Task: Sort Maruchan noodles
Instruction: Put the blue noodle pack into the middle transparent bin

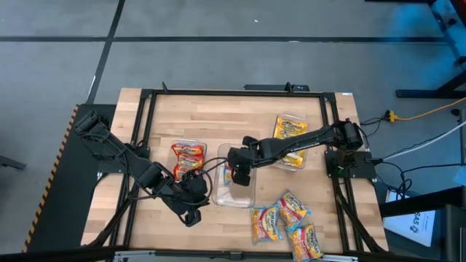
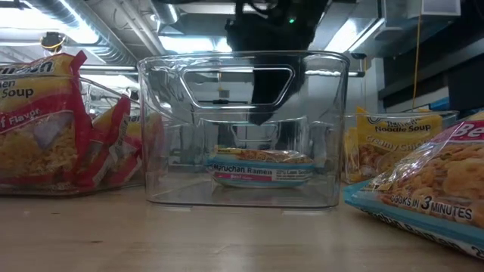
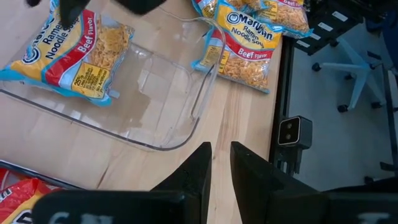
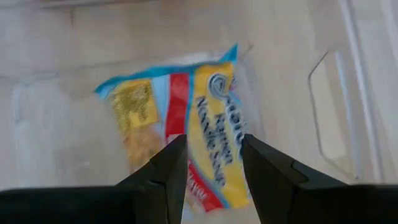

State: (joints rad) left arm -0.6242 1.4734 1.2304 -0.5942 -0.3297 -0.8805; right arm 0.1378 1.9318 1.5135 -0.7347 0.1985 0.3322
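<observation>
A blue-edged Maruchan noodle packet lies flat on the floor of the clear middle tray, also seen in the low view. My right gripper hangs open just above it, fingers pointing down over the packet and touching nothing. In the high view it is over the tray. My left gripper waits over the table left of the tray, near its front corner. Its fingers stand a narrow gap apart with nothing between them.
A tray of red packets stands left of the middle tray, and a tray of yellow packets to its right. Several loose blue-edged packets lie near the front right. A black frame borders the table.
</observation>
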